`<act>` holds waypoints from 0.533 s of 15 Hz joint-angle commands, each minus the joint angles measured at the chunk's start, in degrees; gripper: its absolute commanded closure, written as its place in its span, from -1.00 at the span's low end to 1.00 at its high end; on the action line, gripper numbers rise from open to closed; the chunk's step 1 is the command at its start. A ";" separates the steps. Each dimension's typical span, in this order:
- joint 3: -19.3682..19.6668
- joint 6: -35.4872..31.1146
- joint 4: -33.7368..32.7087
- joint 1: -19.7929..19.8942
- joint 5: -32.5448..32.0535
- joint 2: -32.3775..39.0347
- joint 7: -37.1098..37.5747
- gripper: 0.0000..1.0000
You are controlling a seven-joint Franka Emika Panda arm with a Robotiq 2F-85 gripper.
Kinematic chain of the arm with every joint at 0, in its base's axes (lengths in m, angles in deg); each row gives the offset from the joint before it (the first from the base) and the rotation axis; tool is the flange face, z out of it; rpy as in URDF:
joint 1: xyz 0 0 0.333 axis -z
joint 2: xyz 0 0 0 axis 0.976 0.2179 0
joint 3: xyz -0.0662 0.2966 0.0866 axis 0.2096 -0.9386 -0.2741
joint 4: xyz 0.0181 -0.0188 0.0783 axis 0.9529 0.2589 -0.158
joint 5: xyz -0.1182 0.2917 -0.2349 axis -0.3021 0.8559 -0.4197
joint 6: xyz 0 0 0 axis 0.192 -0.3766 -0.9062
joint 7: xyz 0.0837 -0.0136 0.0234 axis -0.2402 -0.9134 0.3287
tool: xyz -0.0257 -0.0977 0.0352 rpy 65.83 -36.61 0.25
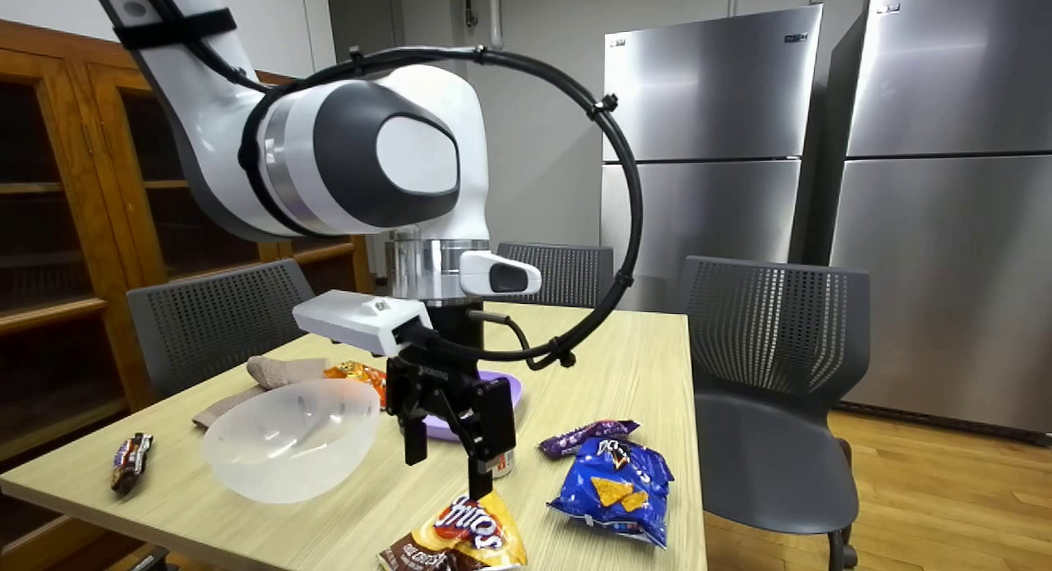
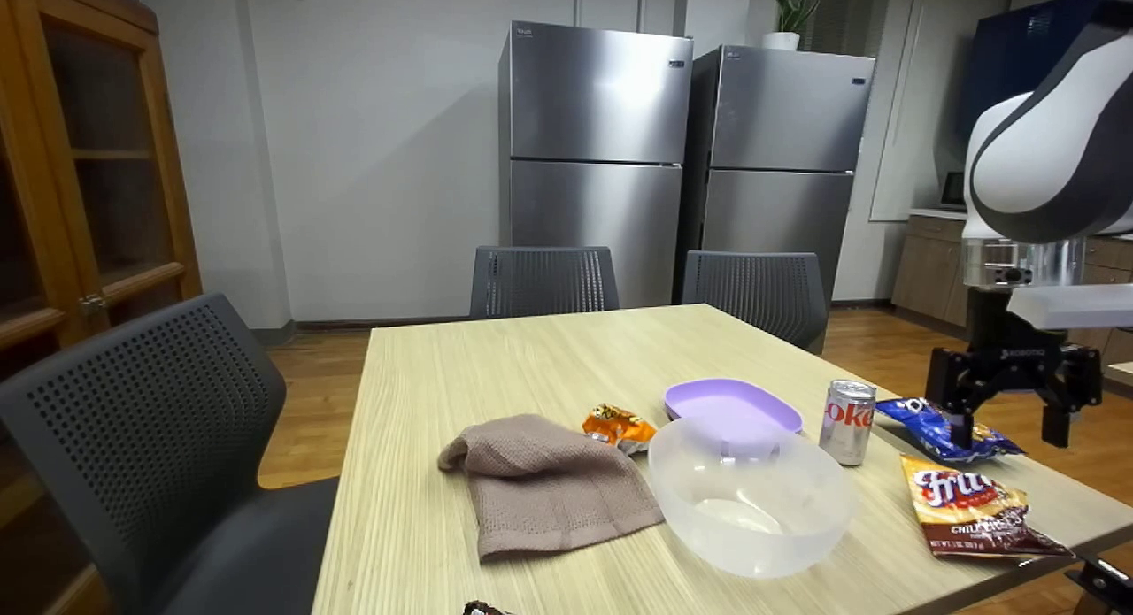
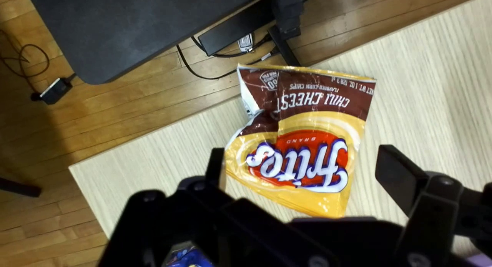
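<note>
Near the empty bowl (image 2: 752,549), a Fritos bag (image 3: 303,144) lies below fingers (image 3: 401,178).

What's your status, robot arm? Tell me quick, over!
Gripper open and empty. Fritos bag below it, at the edge of the table. Nothing seen between them; blue chip bag nearby.

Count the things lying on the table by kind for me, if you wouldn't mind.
Snack packets: 5 (Fritos bag, blue chip bag, purple packet, orange packet, dark wrapped bar)
Drink can: 1
Translucent bowl: 1
Purple plate: 1
Brown cloth: 1
Total: 9
</note>
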 commanded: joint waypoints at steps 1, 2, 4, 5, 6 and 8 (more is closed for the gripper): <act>1.50 -6.25 -0.03 0.98 -0.76 3.53 -1.29 -1.00; 1.96 -7.50 -0.03 0.91 -0.80 4.28 -1.55 -1.00; 2.69 -9.68 -0.03 0.70 -0.20 5.75 -2.53 -1.00; 2.95 -10.82 -0.03 0.59 0.16 6.52 -3.01 -1.00; 3.13 -11.84 -0.03 0.43 0.50 7.29 -3.33 -1.00; 3.35 -13.65 -0.04 0.07 0.63 8.85 -3.35 -1.00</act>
